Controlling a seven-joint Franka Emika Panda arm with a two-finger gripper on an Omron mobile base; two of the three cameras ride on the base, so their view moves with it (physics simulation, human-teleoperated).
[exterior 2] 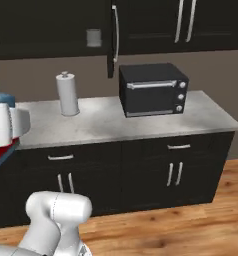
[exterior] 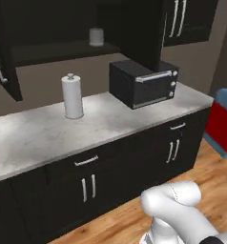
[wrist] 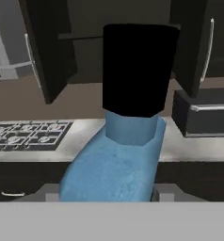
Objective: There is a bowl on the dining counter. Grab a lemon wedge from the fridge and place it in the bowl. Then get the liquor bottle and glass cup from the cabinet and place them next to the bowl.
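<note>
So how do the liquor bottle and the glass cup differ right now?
The liquor bottle is clamped in the gripper, out in front of the cabinet; the glass cup stands free on the shelf of the open cabinet. The bottle is opaque, with a red body, blue shoulders and a black cap; the cup is pale and plain. Neither is on the counter.

A white upright paper-towel roll (exterior: pixel 72 96) stands on the grey marble-look surface (exterior: pixel 44 136) over black lower cupboards, well apart from a black toaster oven (exterior: pixel 145 82); a gas hob (wrist: pixel 29 135) lies alongside.
</note>
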